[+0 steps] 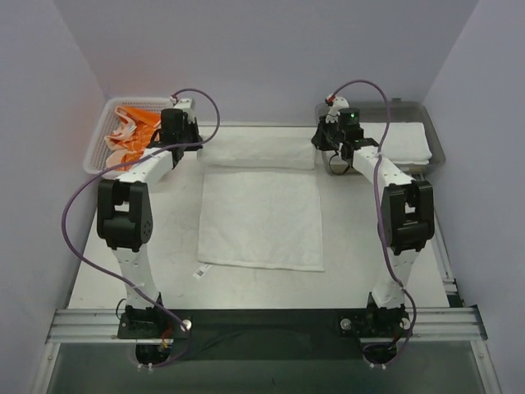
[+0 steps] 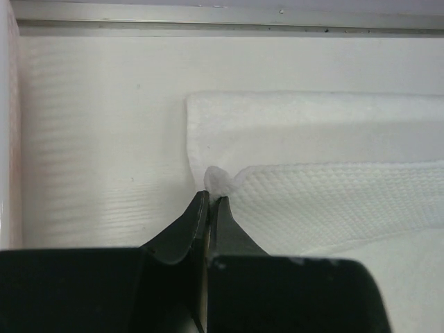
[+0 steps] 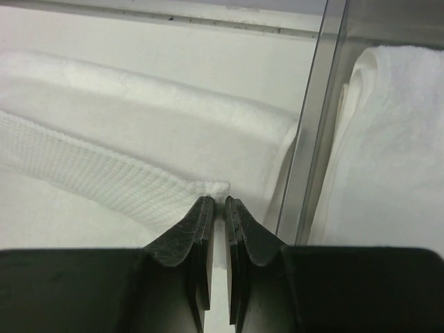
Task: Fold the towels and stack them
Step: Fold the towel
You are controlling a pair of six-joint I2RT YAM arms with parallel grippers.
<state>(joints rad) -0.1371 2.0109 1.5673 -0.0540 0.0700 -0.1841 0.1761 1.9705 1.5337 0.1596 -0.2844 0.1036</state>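
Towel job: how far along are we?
Done: one folded white towel lies in the grey tray. In hand: the left hand and right hand each pinch a far corner of the spread white towel, its first fold barely started. Left: finish that one, then the orange-and-white towels in the basket.

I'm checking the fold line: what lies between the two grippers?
The folded-over far edge of the white towel runs from the left gripper to the right gripper, each pinching a corner. The top external view shows it.
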